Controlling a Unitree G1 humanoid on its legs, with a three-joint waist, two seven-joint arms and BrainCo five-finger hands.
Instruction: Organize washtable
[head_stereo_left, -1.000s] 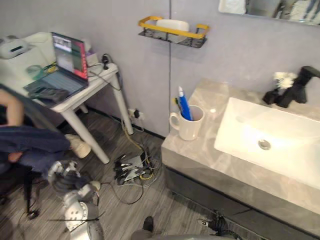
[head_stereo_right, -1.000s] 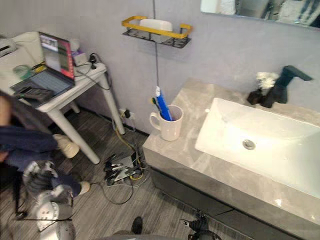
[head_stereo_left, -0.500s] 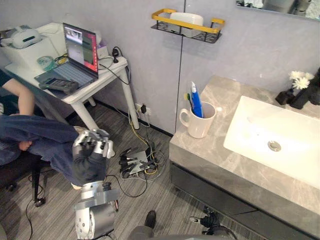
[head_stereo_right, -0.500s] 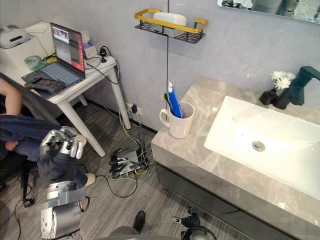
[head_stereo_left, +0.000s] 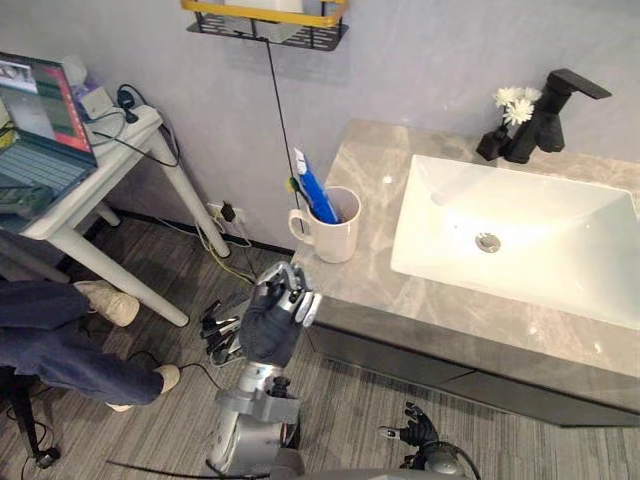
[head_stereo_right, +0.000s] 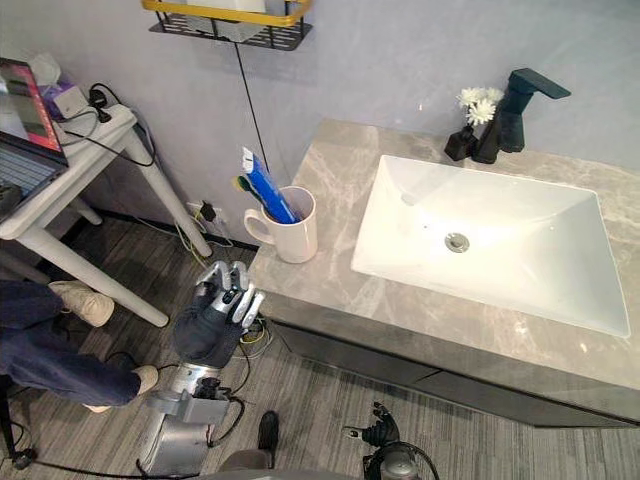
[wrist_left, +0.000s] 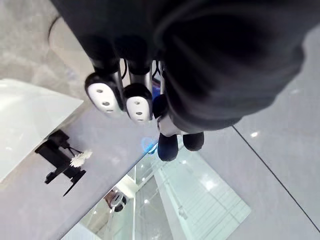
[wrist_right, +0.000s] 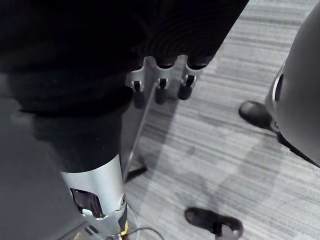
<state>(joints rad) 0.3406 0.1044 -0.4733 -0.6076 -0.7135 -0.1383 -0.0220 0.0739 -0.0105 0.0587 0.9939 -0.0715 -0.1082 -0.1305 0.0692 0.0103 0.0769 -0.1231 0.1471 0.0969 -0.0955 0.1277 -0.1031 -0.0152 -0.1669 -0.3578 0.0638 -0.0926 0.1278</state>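
Note:
A grey marble washtable (head_stereo_left: 372, 165) holds a white basin (head_stereo_left: 510, 235). Near its left end stands a white mug (head_stereo_left: 333, 228) with a blue tube and a toothbrush (head_stereo_left: 311, 190) in it. A black faucet (head_stereo_left: 545, 115) and a small black vase of white flowers (head_stereo_left: 507, 110) stand at the back. My left hand (head_stereo_left: 278, 312) is raised just off the counter's front left corner, below the mug, with its fingers (wrist_left: 137, 102) curled and nothing in them. My right hand (wrist_right: 100, 55) hangs low above the striped floor.
A yellow and black wall shelf (head_stereo_left: 265, 22) hangs above the mug. A white side table (head_stereo_left: 95, 165) with a laptop (head_stereo_left: 30, 130) stands at the left. A person's legs and shoes (head_stereo_left: 100, 300) are beside it. Cables and a power strip (head_stereo_left: 215, 325) lie on the floor.
The camera has swung, so the washtable now sits more in the middle. My left hand has risen and moved right, from beside the person's legs to the counter's front left corner.

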